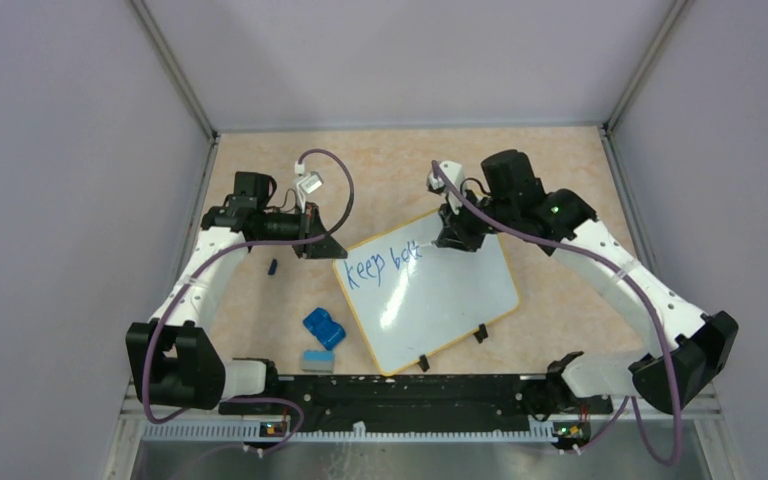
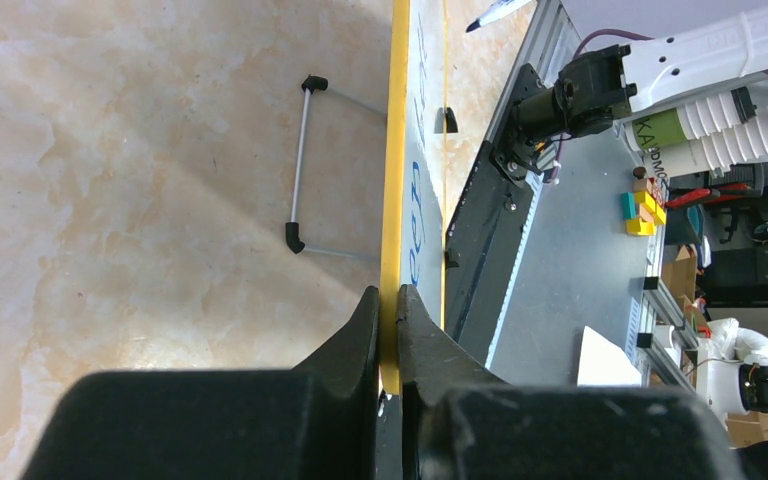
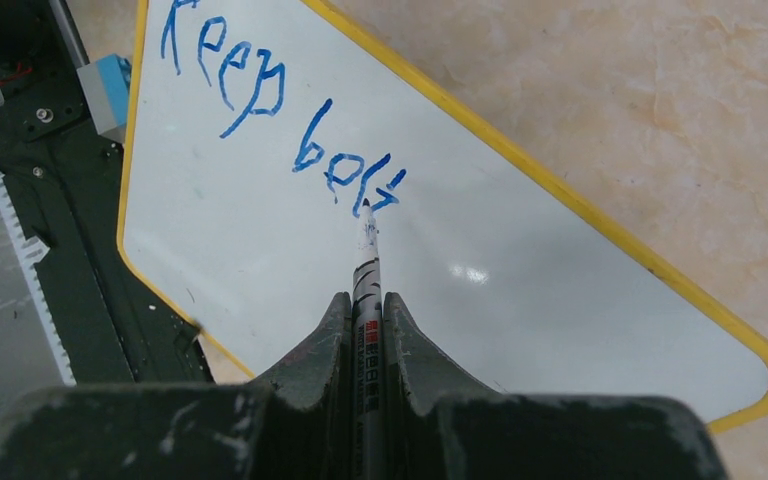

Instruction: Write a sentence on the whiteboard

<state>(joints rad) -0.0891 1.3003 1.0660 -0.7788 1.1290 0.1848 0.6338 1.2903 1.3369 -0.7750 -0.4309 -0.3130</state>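
The whiteboard, white with a yellow rim and two black clips on its near edge, lies tilted on the table. The sentence in blue reads "keep belt" and also shows in the right wrist view. My left gripper is shut on the board's far-left corner; the yellow rim runs between its fingers. My right gripper is shut on a white marker whose tip touches the board at the last letter.
A blue object and a small blue-grey eraser lie left of the board. A small dark cap lies on the table near the left arm. A wire stand shows behind the board. Walls enclose the table.
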